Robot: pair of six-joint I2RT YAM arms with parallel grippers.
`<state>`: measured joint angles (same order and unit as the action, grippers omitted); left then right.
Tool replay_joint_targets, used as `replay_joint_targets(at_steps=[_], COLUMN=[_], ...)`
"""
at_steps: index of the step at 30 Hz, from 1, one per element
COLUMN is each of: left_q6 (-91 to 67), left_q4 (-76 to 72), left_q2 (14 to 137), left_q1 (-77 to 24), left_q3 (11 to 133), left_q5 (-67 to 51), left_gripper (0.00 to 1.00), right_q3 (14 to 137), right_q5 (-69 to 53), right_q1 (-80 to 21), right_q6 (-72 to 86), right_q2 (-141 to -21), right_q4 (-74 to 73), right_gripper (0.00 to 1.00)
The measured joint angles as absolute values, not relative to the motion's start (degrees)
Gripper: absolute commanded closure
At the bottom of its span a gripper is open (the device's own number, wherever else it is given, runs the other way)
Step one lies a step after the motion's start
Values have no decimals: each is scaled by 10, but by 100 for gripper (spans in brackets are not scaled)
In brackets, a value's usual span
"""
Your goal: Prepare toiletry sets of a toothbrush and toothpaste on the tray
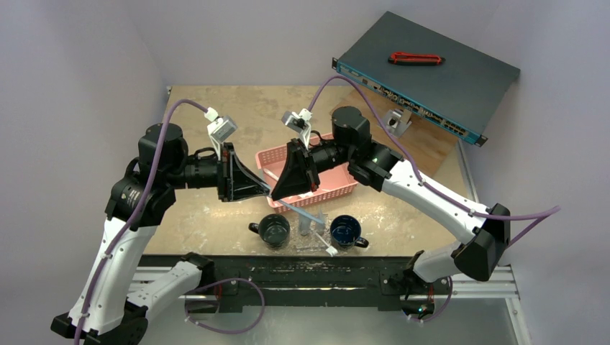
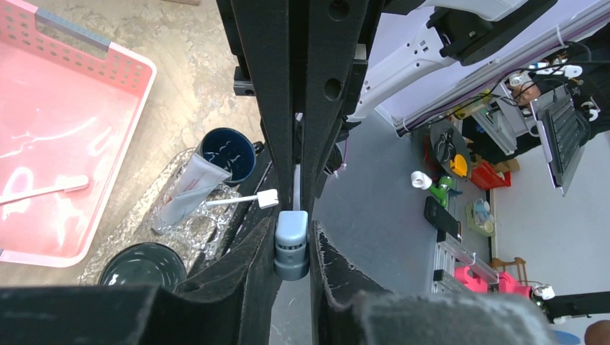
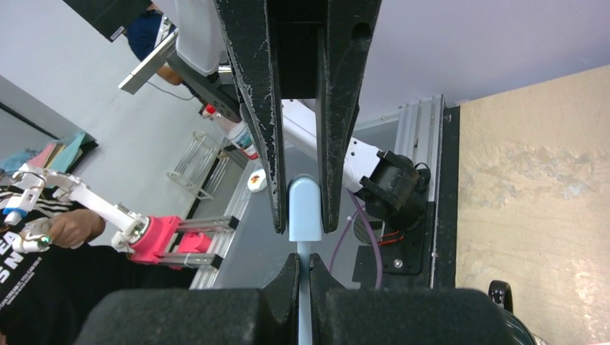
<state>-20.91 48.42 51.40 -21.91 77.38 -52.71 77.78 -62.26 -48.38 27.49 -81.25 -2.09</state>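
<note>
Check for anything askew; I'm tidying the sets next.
The white toothbrush lies slanted on the tray, its head poking past the tray's edge beside the blue mug. Nothing looks spilled or damaged.

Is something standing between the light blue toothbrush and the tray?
Nothing visible does. The light blue toothbrush hangs above the tray, which lies between two dark mugs. A toothpaste tube and a white toothbrush already lie on it.

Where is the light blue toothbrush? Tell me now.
In the top view the light blue toothbrush is mid-table, between the pink basket and the two mugs, handle pinched by the right fingers, wide end between the left fingers.
</note>
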Motion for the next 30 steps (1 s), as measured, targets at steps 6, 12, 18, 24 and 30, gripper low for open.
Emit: replay_joint_targets(at_steps=[6, 12, 18, 24, 30], left_q6=[-209, -208, -203, -199, -199], left_q4=[480, 485, 509, 542, 577], left_q2=[512, 508, 513, 516, 519], left_q1=[-219, -222, -227, -251, -346], left_q3=[774, 774, 785, 806, 834], left_q5=[-528, -516, -499, -458, -359], left_gripper=[100, 100, 100, 100, 100], right_q3=[778, 778, 778, 773, 745], right_q5=[-621, -608, -576, -533, -466], right_q1=[-484, -486, -483, -440, -380], right_q6=[275, 268, 252, 244, 241], right_q2=[-813, -812, -804, -756, -708], right_q4=[-19, -27, -46, -66, -88], right_gripper=[99, 72, 57, 54, 51])
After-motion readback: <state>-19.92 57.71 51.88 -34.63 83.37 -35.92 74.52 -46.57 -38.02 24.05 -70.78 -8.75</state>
